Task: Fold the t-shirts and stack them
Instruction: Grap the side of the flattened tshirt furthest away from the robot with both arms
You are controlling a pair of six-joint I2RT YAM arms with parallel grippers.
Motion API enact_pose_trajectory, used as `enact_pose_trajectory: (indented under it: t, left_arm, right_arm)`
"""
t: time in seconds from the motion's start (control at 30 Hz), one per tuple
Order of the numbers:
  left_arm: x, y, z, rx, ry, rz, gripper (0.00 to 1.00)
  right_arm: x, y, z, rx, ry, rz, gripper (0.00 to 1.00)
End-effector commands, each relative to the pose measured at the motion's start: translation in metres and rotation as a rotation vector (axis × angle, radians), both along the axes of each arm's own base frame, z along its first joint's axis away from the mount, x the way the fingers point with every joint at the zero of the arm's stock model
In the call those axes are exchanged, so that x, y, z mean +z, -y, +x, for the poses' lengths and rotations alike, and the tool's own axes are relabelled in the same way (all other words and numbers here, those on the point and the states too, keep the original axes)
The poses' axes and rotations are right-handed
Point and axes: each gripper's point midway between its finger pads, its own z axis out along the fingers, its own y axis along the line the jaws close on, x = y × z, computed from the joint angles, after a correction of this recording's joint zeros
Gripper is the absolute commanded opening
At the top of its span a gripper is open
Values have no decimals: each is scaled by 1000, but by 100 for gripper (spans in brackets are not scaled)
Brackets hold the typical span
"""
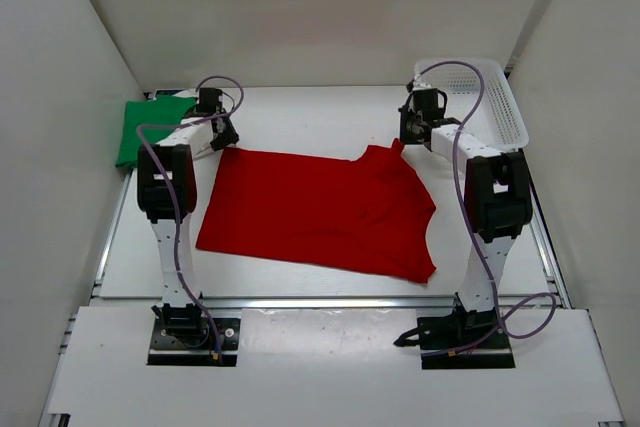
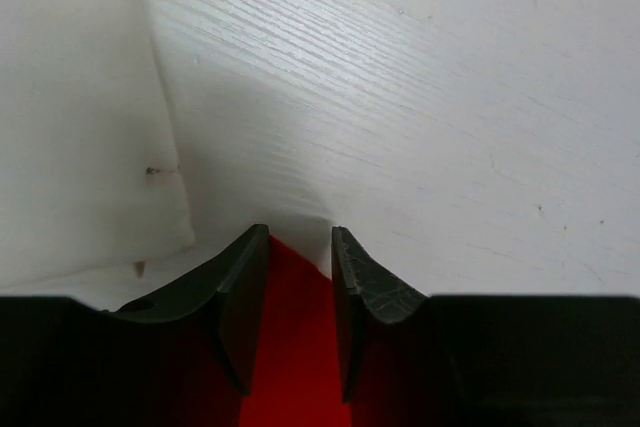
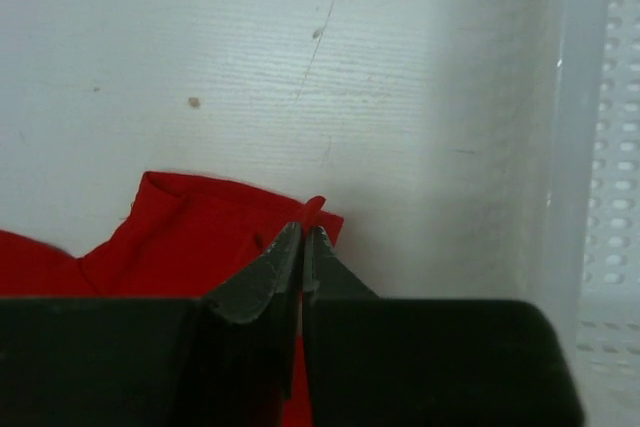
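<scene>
1. Two claws are in view. The left claw (image 2: 300, 232) has its fingers apart, and the right claw (image 3: 303, 227) has its fingers pressed together.
2. Three t-shirts can be counted, one red, one green and one white.
3. The red t-shirt (image 1: 320, 212) lies spread flat on the table (image 1: 300, 112). It reaches from one claw to the other and back toward the arm bases.
4. Its far left corner sits in the gap between the left claw's parted fingers, which do not pinch it.
5. Its far right corner is clamped in the right claw, with a small tuft of red poking out past the fingertips.
6. The green t-shirt (image 1: 140, 132) lies folded flat to the left of the left claw, near it.
7. One white mesh basket (image 1: 510, 112) stands just to the right of the right claw.
</scene>
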Motion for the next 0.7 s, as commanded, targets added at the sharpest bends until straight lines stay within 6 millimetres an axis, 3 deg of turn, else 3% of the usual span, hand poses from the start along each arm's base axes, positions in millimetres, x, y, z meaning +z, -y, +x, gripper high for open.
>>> enact_pose_trajectory:
  t: [0.0, 0.17, 0.27, 0.4, 0.57, 0.6, 0.67]
  left_arm:
    - [8, -5, -9, -3, -59, 9, 43]
    - [10, -17, -16, 33, -37, -9, 52]
    - [19, -17, -18, 38, -7, -13, 53]
    - [22, -25, -18, 49, -15, 33, 46]
    - [37, -20, -20, 63, 78, -9, 52]
    - [41, -33, -20, 92, 91, -15, 52]
    - [40, -37, -22, 115, 99, -43, 52]
  right_arm:
    - [31, -3, 4, 8, 82, 72, 0]
    - [31, -5, 0, 13, 74, 89, 0]
    - [35, -7, -1, 23, 83, 104, 0]
    - [31, -7, -3, 24, 82, 119, 0]
    - [33, -11, -7, 40, 81, 119, 1]
    - [32, -13, -8, 46, 83, 122, 0]
    - [30, -12, -9, 45, 76, 125, 0]
